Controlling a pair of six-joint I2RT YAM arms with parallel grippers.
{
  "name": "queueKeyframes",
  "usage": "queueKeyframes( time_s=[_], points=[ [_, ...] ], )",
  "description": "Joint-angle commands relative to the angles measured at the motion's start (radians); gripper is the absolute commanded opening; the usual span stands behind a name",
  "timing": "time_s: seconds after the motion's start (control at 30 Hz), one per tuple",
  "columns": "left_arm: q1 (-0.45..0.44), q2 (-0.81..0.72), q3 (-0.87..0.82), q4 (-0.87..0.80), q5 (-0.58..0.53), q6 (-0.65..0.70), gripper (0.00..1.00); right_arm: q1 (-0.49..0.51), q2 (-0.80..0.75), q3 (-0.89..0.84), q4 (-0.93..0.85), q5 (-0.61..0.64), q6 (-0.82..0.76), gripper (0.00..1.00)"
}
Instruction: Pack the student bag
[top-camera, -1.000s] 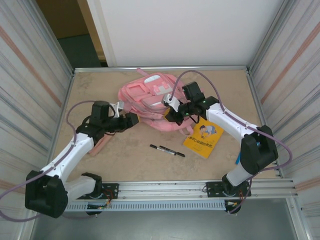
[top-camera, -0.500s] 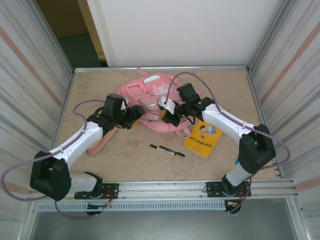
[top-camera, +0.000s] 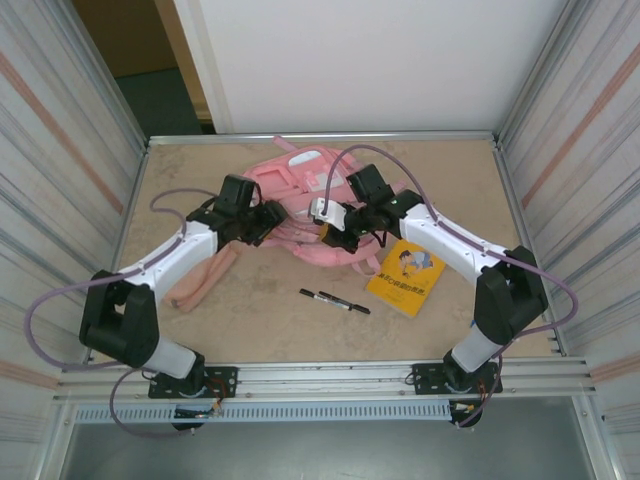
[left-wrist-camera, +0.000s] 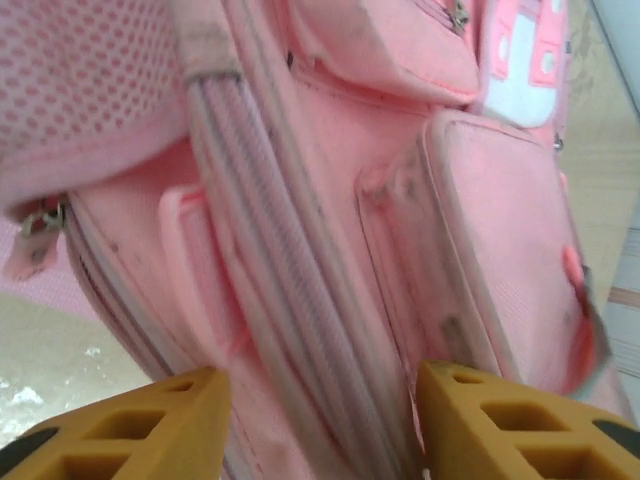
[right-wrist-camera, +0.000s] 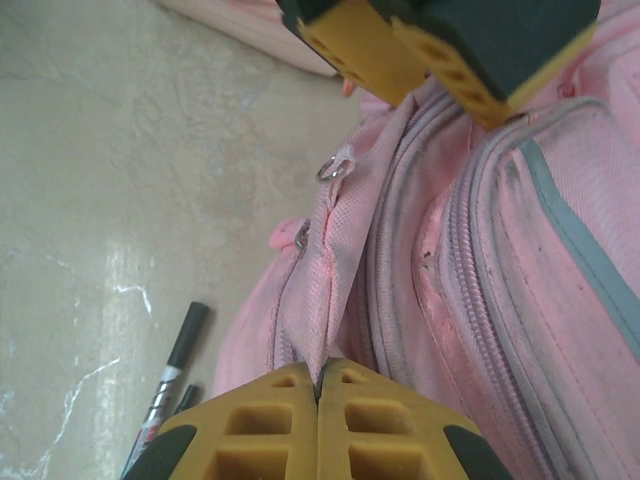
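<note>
The student bag lies flat toward the far side of the worktop, its front pockets facing up and zipped; what it holds cannot be seen. The left fingers stand apart at the bag's left side, with a zip band running between them. The right fingers are pressed together on a fold of the bag's fabric at its near edge. Outside the bag lie a yellow book just to its near right, two black pens in front of it, and a narrow pink pouch to its near left.
</note>
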Motion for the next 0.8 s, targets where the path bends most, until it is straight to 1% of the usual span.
queueKeyframes(
  time_s=[0.0,0.07,0.1,0.17,0.27,0.37,0.43,0.47,0.57,0.6,0.63,0.67,0.7,0.73,0.77],
  points=[
    [0.0,0.043,0.023,-0.053,-0.022,0.053,0.44,0.008,0.006,0.068,-0.017,-0.032,-0.047,0.0],
    [0.0,0.048,0.02,-0.049,-0.026,0.054,0.37,0.004,0.004,0.067,-0.012,-0.033,-0.047,0.0],
    [0.0,0.045,0.022,-0.051,-0.029,0.056,0.31,0.005,0.005,0.067,-0.01,-0.031,-0.047,0.0],
    [0.002,0.025,0.033,-0.07,-0.042,0.068,0.13,0.002,0.011,0.068,-0.016,-0.015,-0.044,0.0],
    [0.001,-0.031,0.045,-0.099,-0.077,0.075,0.0,0.007,0.022,0.06,-0.049,0.056,-0.074,0.0],
    [0.002,-0.092,0.045,-0.109,-0.079,0.067,0.0,0.037,0.044,0.041,-0.087,0.215,-0.123,0.0],
    [0.003,-0.115,0.045,-0.114,-0.047,0.045,0.0,0.041,0.047,0.024,-0.076,0.263,-0.103,0.0],
    [0.003,-0.121,0.044,-0.114,-0.025,0.035,0.0,0.039,0.043,0.013,-0.059,0.275,-0.086,0.02],
    [0.003,-0.122,0.038,-0.107,0.047,-0.01,0.0,0.034,0.019,-0.037,0.032,0.335,-0.014,0.04],
    [0.003,-0.123,0.035,-0.104,0.06,-0.028,0.0,0.031,0.012,-0.05,0.062,0.366,0.03,0.1],
    [0.003,-0.124,0.032,-0.099,0.064,-0.042,0.0,0.029,-0.001,-0.057,0.086,0.4,0.082,0.18],
    [0.002,-0.126,0.028,-0.095,0.062,-0.055,0.0,0.031,-0.013,-0.064,0.105,0.412,0.137,0.24],
    [0.002,-0.129,0.026,-0.09,0.057,-0.071,0.0,0.03,-0.034,-0.086,0.139,0.397,0.208,0.31],
    [0.001,-0.134,0.025,-0.084,0.051,-0.084,0.0,0.032,-0.059,-0.12,0.183,0.344,0.29,0.35],
    [0.0,-0.139,0.022,-0.078,0.045,-0.099,0.0,0.035,-0.089,-0.163,0.24,0.28,0.357,0.36]
  ],
)
